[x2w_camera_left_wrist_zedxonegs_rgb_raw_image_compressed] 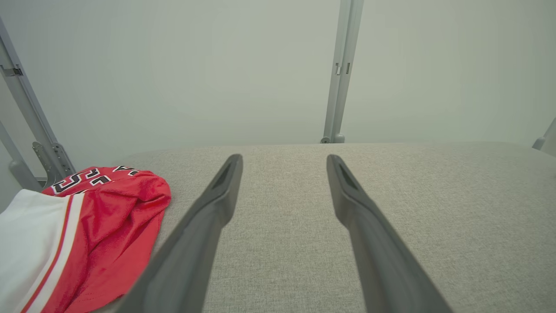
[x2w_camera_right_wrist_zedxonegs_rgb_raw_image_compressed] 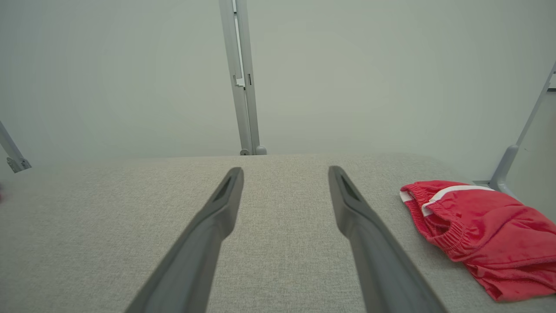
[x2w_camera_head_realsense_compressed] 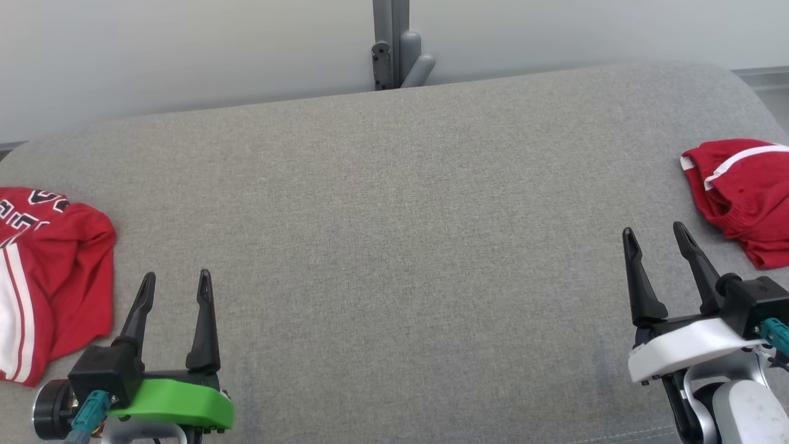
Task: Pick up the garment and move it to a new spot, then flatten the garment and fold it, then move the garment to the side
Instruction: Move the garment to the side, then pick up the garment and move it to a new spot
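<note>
My left gripper (x2w_camera_head_realsense_compressed: 177, 275) sits low at the left of the head view, its 2 dark fingers pointing up the frame and standing well apart, with nothing between them. My right gripper (x2w_camera_head_realsense_compressed: 653, 229) sits at the lower right in the same way: jaws spread wide and empty, fingers leaning slightly to the left. Both hover over the grey fabric surface (x2w_camera_head_realsense_compressed: 394, 216), and neither touches any cloth.

2 red garments lie on that surface, well apart, 1 at each side. The red jersey (x2w_camera_head_realsense_compressed: 61, 277) lies crumpled at the far left edge, just beside my left gripper on its outer side but not touching it. It has white stripes along 1 edge and black-and-white lettering at its far end. In my left wrist view it lies left of my fingers, bunched into soft folds, with a broad white panel toward the bottom corner.

The red shorts (x2w_camera_head_realsense_compressed: 746, 197) lie at the far right edge, beyond and to the right of my right gripper, near it but apart. They are rumpled, with a gathered waistband and a white stripe. In my right wrist view they lie to the right of my fingers.

Between the 2 garments the surface is bare grey weave. Behind it a grey metal post (x2w_camera_head_realsense_compressed: 391, 43) rises against a pale wall (x2w_camera_head_realsense_compressed: 185, 49).
</note>
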Controlling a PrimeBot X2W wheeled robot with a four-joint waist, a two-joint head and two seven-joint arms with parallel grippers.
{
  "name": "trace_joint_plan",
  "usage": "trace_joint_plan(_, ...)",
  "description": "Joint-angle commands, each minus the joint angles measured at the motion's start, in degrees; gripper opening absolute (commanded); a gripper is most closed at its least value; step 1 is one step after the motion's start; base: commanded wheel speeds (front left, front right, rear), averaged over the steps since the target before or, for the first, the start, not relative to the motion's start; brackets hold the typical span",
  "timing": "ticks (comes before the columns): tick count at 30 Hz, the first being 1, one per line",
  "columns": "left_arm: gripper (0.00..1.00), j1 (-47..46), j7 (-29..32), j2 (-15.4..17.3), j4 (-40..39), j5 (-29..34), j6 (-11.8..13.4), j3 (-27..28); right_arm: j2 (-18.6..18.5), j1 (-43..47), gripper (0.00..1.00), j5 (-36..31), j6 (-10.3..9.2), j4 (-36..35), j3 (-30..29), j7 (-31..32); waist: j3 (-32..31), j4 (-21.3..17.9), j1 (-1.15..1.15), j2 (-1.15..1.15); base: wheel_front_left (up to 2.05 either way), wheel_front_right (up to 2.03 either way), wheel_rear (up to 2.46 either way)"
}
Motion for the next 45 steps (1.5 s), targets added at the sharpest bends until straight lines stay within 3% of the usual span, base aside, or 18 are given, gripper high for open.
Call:
trace_joint_plan(1,1.0,1.27,0.18,0.5,-0.14,-0.27,0.41,-0.01,0.08,1.26,1.0,0.34,-0.06,-0.43,-0.27,0.37,-1.58,0.67,0.0,0.0,0.0,0.0,0.0)
trace_joint_plan(13,1.0,4.62,1.83,1.25,-1.06,-1.12,1.39,-0.26,0.02,6.04,1.0,0.22,-0.06,-2.63,-1.46,2.04,-4.46,1.0,0.0,0.0,0.0,0.0,0.0)
trace_joint_plan(39,1.0,2.89,1.76,1.93,-1.0,-1.52,1.45,-0.76,0.73,5.27,1.0,-0.18,-0.06,-2.84,-1.75,1.13,-3.08,1.27,0.0,0.0,0.0,0.0,0.0)
trace_joint_plan(45,1.0,1.83,1.31,1.72,-1.04,-1.67,1.41,-0.72,0.84,5.34,1.0,-0.28,-0.06,-3.03,-2.1,0.87,-2.89,2.86,0.0,0.0,0.0,0.0,0.0)
